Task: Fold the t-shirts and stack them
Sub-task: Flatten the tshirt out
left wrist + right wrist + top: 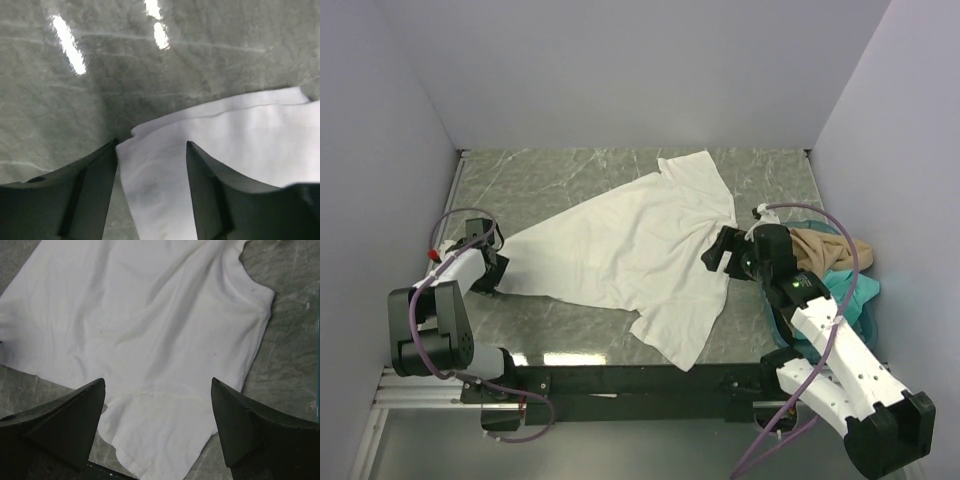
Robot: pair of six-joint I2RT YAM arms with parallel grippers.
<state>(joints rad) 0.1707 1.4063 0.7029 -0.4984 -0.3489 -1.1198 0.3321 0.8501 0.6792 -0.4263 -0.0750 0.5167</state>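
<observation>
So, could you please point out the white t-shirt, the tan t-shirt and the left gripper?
white t-shirt (pixel 640 250): top external view, middle of its spread body.
tan t-shirt (pixel 820 250): top external view, its crumpled upper fold.
left gripper (pixel 152 145): left wrist view, midway between its fingertips.

Tan t-shirt (pixel 832 247) and a teal item (pixel 858 293) under it, counter's right edge: partly hidden behind right arm (pixel 825 335); shirt or basket, undetermined. White t-shirt (pixel 240 150): cut off at left wrist view's bottom and right edges.

Bright even light, glare streaks on tabletop (pixel 65 45)
</observation>
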